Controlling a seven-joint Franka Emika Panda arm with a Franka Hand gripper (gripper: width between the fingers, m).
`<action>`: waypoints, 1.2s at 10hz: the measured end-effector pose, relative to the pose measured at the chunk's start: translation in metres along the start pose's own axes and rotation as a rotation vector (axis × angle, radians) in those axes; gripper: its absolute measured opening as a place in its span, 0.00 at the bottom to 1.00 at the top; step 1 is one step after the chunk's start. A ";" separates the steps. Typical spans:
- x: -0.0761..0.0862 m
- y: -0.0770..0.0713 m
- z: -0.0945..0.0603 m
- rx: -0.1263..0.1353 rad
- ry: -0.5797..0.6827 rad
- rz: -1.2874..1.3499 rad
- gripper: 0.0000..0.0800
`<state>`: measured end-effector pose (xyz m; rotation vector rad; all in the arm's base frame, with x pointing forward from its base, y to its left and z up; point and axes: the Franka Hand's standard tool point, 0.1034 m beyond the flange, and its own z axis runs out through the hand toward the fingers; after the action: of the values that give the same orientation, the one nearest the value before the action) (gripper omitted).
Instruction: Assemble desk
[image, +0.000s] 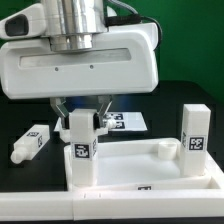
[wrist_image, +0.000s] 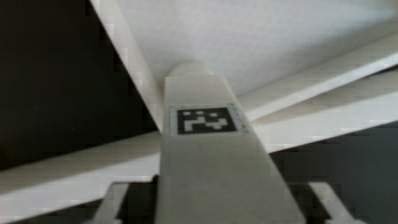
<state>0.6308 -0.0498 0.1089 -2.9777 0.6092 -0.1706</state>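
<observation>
The desk's white rimmed panel (image: 140, 172) lies flat at the front. My gripper (image: 82, 126) is shut on the top of one white square leg (image: 80, 150), which stands upright at the panel's corner on the exterior view's left, its tag facing the camera. In the wrist view the same leg (wrist_image: 208, 125) runs away from me between my fingers (wrist_image: 128, 203), with the panel's rim (wrist_image: 311, 95) beyond it. A second leg (image: 195, 135) stands upright at the panel's corner on the exterior view's right. A third leg (image: 30, 144) lies on the black table on the exterior view's left.
The marker board (image: 127, 122) lies flat on the table behind the gripper. The arm's large white body (image: 85, 60) fills the upper part of the exterior view and hides what is behind it.
</observation>
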 end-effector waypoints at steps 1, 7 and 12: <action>0.000 0.001 0.000 -0.001 0.000 0.177 0.36; -0.001 0.005 0.000 0.024 0.002 0.844 0.36; -0.004 -0.002 0.000 0.053 -0.058 1.420 0.36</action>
<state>0.6282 -0.0471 0.1090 -1.8013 2.3189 0.0314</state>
